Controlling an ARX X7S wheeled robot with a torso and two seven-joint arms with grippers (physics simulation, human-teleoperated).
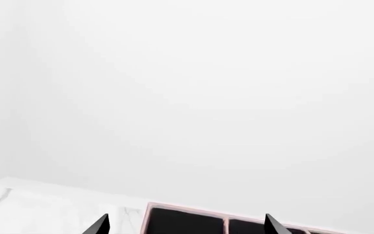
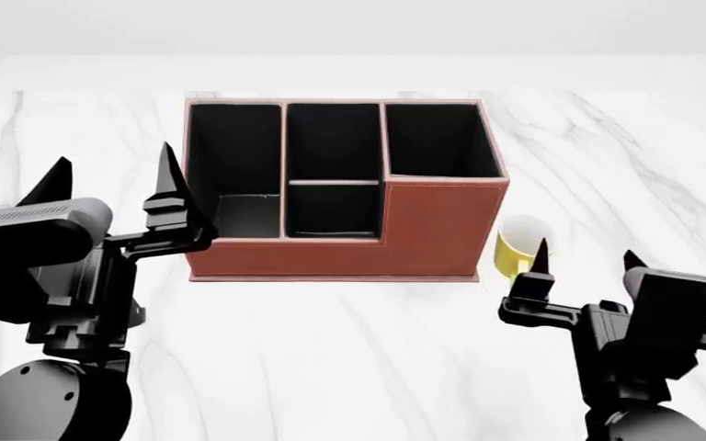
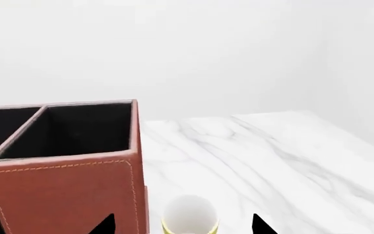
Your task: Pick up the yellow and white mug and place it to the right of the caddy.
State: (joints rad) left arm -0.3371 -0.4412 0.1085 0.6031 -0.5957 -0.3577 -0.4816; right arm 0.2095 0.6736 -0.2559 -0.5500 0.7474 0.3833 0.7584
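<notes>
Right gripper [image 2: 584, 260]: released, my two black fingertips spread apart with nothing between them, held above the worktop just in front of the mug.
Right gripper, wrist view [image 3: 183, 225]: both tips frame the mug's white opening, neither touching it.
Yellow and white mug [image 2: 521, 243]: upright on the worktop, just beside the caddy's right wall, near its front right corner; its lower part is hidden behind my fingertip in the head view.
Mug, wrist view [image 3: 190, 217]: white inside, yellow band below the rim; handle not seen.
Left gripper [image 2: 114, 178]: released, fingertips wide apart and empty, raised near the caddy's left end.
Left gripper, wrist view [image 1: 185, 225]: two tips at the frame edge, caddy compartments beyond.
Caddy [image 2: 415, 230]: reddish-brown box with black-lined compartments, taller section at its right, standing mid-worktop between my arms.
Worktop [image 2: 353, 358]: white marble with grey veining.
</notes>
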